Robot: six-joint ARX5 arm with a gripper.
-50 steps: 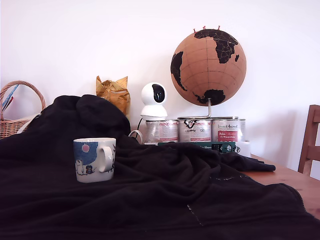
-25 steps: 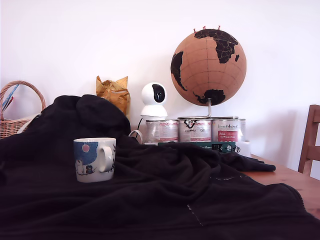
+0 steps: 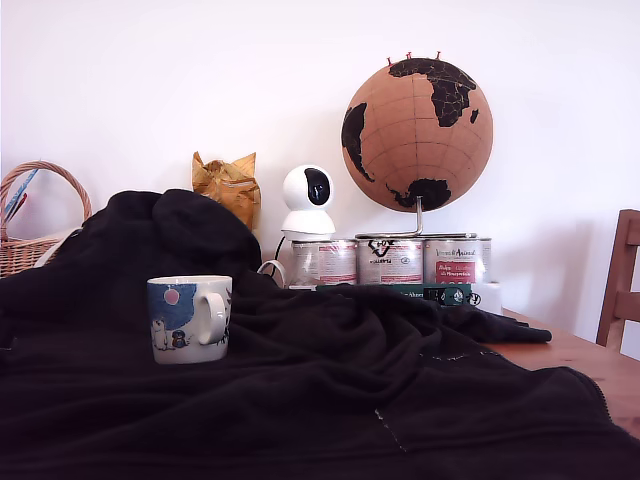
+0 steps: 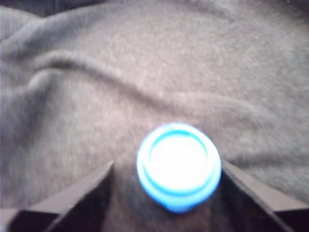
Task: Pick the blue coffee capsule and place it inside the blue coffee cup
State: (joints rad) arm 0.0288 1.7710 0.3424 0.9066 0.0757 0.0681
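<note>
A home room: a cork globe (image 3: 417, 133), wicker basket (image 3: 30, 215), wooden chair (image 3: 621, 280) and blanket-draped table (image 3: 580, 360).

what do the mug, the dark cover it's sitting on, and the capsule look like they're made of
The mug looks like glazed ceramic: smooth white handle, printed blue picture. The dark cover seems to be fleece or similar soft cloth: matte, fuzzy, lying in folds. The blue capsule is blurred; its bright rim suggests plastic or coated aluminium, which one I cannot tell.
</note>
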